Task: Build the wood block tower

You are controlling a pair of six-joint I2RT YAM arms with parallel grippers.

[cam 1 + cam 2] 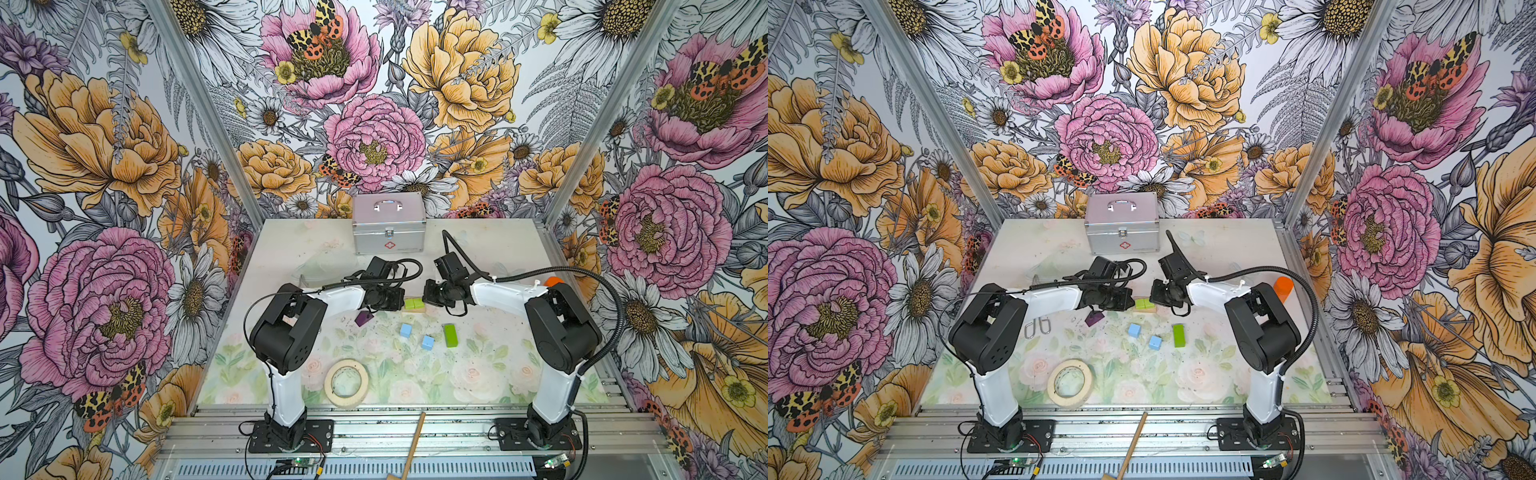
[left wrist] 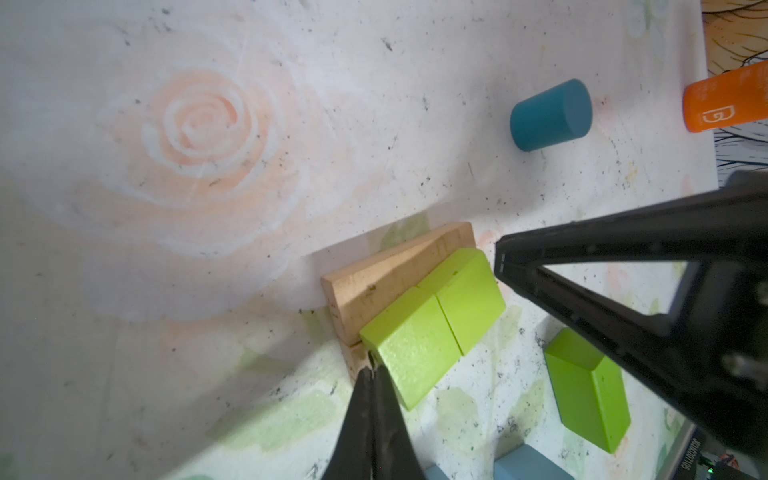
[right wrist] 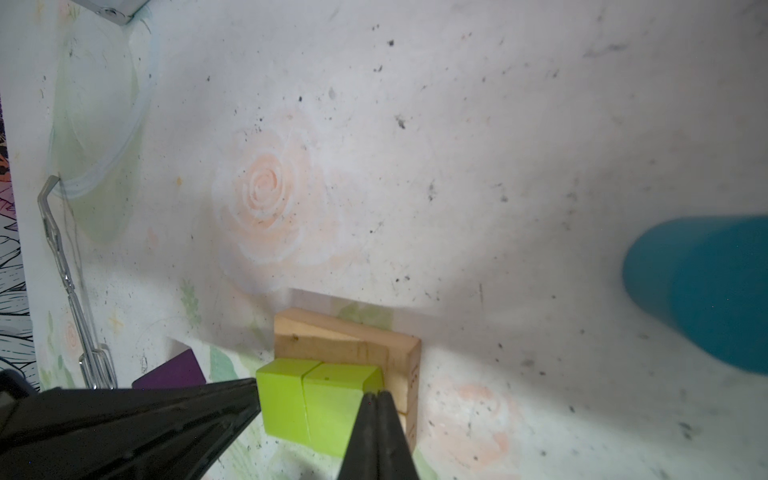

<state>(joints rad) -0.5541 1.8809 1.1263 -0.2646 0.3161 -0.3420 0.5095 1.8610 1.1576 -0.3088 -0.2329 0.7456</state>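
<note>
Top views | silver case (image 1: 389, 226) closed, contents hidden | left gripper (image 2: 371, 368), right gripper (image 3: 376, 395): jaws pinched together, empty

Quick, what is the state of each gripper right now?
Left gripper: closed, holding nothing.
Right gripper: closed, holding nothing.

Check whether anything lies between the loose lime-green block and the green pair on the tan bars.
Nothing visible does: the loose lime-green block has a bare strip up to the green pair on the tan bars. The light-blue cubes sit off to the side. The right gripper, jaws shut, crowds the pair's end on that side.
</note>
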